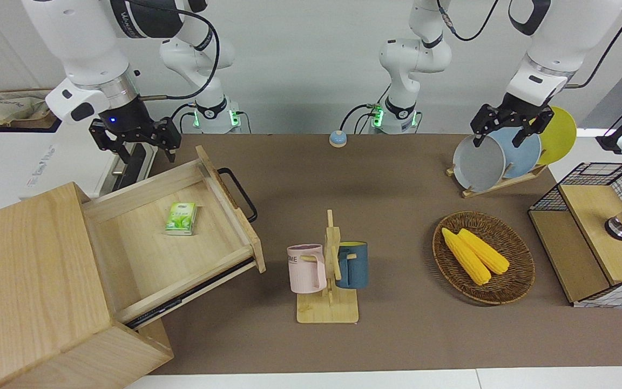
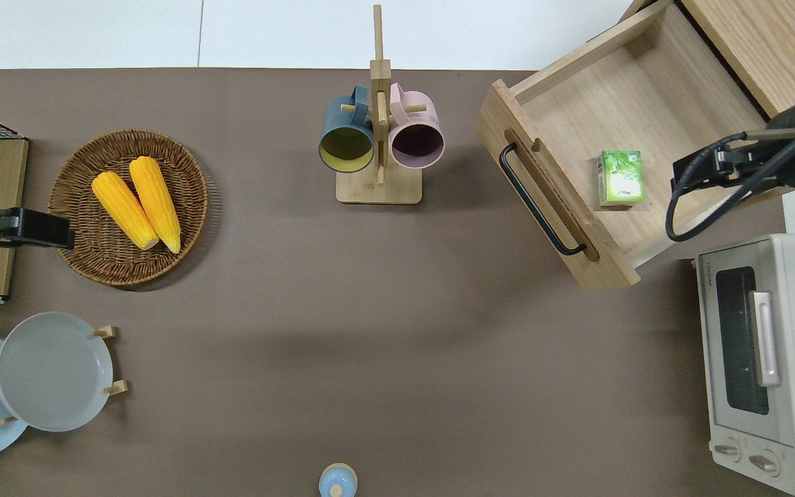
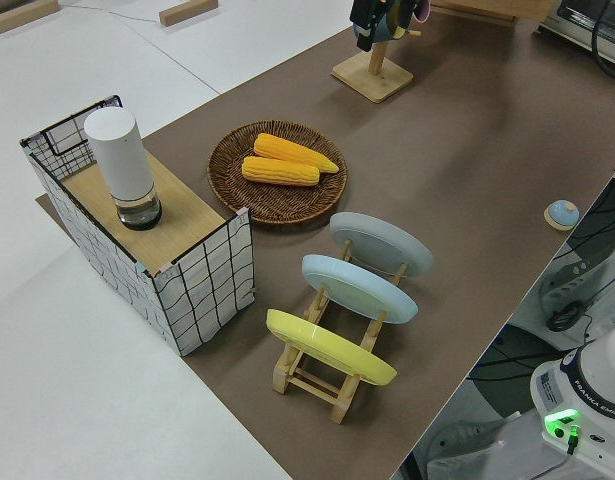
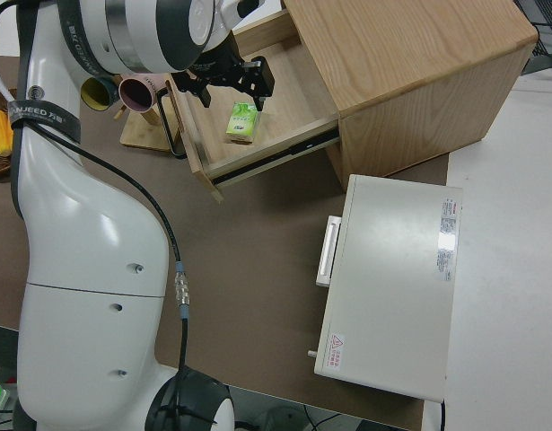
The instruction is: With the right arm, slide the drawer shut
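drawer [image 1: 181, 237] fully out, right gripper [image 1: 135, 141] not yet on it.

drawer stands pulled well out of the light-wood cabinet [image 1: 25, 281] at the right arm's end of the surface [image 1: 386, 335], its front panel and black bar handle [image 1: 238, 192] facing the mug rack [image 1: 328, 270]; a green packet [image 1: 181, 218] lies inside. right gripper hangs released, fingers spread, over the drawer's open tray at the edge nearer the robots, touching nothing i can make out. left arm parked, its gripper [image 1: 511, 123] spread and empty. judged step: approach, no push begun. next move calls for bringing the gripper round to the mug-rack face of the front panel or handle, then pressing straight along the runners toward the cabinet, as the drawer sits angled on the surface.
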Tool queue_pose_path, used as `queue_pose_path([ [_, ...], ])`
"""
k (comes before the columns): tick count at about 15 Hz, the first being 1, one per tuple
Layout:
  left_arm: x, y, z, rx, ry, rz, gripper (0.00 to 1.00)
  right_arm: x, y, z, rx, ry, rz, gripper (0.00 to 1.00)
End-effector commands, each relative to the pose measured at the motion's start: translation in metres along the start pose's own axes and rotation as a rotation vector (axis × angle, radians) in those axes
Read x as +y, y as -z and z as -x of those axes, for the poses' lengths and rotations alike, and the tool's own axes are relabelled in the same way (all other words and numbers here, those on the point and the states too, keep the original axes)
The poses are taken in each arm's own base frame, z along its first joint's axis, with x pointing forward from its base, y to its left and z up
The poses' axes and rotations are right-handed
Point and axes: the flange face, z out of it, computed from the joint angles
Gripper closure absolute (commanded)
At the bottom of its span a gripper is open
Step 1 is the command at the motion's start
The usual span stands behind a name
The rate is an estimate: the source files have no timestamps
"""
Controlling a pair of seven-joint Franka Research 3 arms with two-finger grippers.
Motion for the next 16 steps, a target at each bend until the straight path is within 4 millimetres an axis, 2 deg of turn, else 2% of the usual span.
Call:
queue_pose_path([
  [1,-0.0002,0.0022,-0.0042,0.007,-0.008,-0.016,0.00,-0.0016,-0.0009,0.0034,0.002,0.015,0.043,0.015],
  [6,-0.0002,0.0022,-0.0042,0.007,-0.008,-0.016,0.00,0.0002,-0.0011,0.0045,-0.007,0.015,0.046,0.021],
  [7,0.0000,0.0022,-0.0042,0.007,-0.008,-0.014,0.00,0.0011,-0.0002,0.0049,-0.006,0.013,0.046,0.059],
  [8,-0.0002,0.0022,-0.0042,0.007,-0.008,-0.016,0.00,0.0012,-0.0002,0.0049,-0.006,0.013,0.046,0.138],
  [9,-0.0002,0.0022,-0.0042,0.007,-0.008,-0.016,0.00,0.0020,-0.0003,0.0051,-0.007,0.015,0.046,0.304],
  [11,-0.0002,0.0022,-0.0042,0.007,-0.008,-0.016,0.00,0.0052,0.0001,0.0080,-0.026,0.013,0.046,0.772],
  [12,-0.0002,0.0022,-0.0042,0.007,-0.008,-0.016,0.00,0.0045,-0.0006,0.0088,-0.034,0.015,0.046,0.924],
  [13,-0.0002,0.0022,-0.0042,0.007,-0.008,-0.016,0.00,0.0054,-0.0011,0.0095,-0.040,0.015,0.046,0.999],
  [16,-0.0002,0.0022,-0.0042,0.007,-0.008,-0.016,0.00,0.0056,0.0004,0.0109,-0.041,0.015,0.046,1.000],
])
